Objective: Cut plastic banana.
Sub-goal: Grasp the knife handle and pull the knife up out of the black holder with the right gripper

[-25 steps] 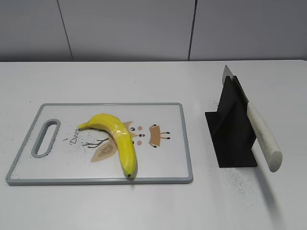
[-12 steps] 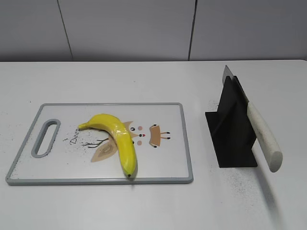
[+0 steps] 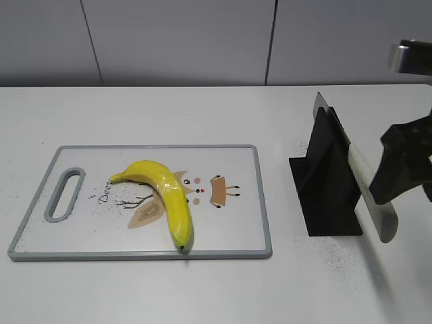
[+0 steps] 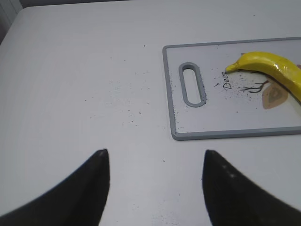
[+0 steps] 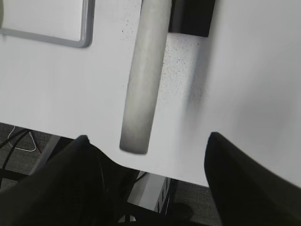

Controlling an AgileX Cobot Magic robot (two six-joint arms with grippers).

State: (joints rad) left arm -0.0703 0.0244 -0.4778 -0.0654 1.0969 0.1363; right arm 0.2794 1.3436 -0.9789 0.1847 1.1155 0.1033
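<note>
A yellow plastic banana [image 3: 165,196] lies on the white cutting board [image 3: 236,236] at the left; its stem end shows in the left wrist view [image 4: 268,63]. A knife with a pale handle [image 3: 371,192] rests in a black stand [image 3: 327,185]; the handle also shows in the right wrist view [image 5: 146,80]. My right gripper [image 3: 405,165] is open at the right edge, beside the handle and not touching it; in its wrist view [image 5: 148,141] the jaws sit just behind the handle's end. My left gripper [image 4: 155,157] is open and empty over bare table left of the board.
The board [image 4: 211,134] has a grey rim and a handle slot [image 4: 192,84] at its left end. The table's front edge [image 5: 164,174] runs just below the knife handle, with the floor and frame beyond it. Dark specks dot the table.
My right arm has come into the exterior view from the right and now sits beside the knife handle. The banana, board and knife have not moved.
</note>
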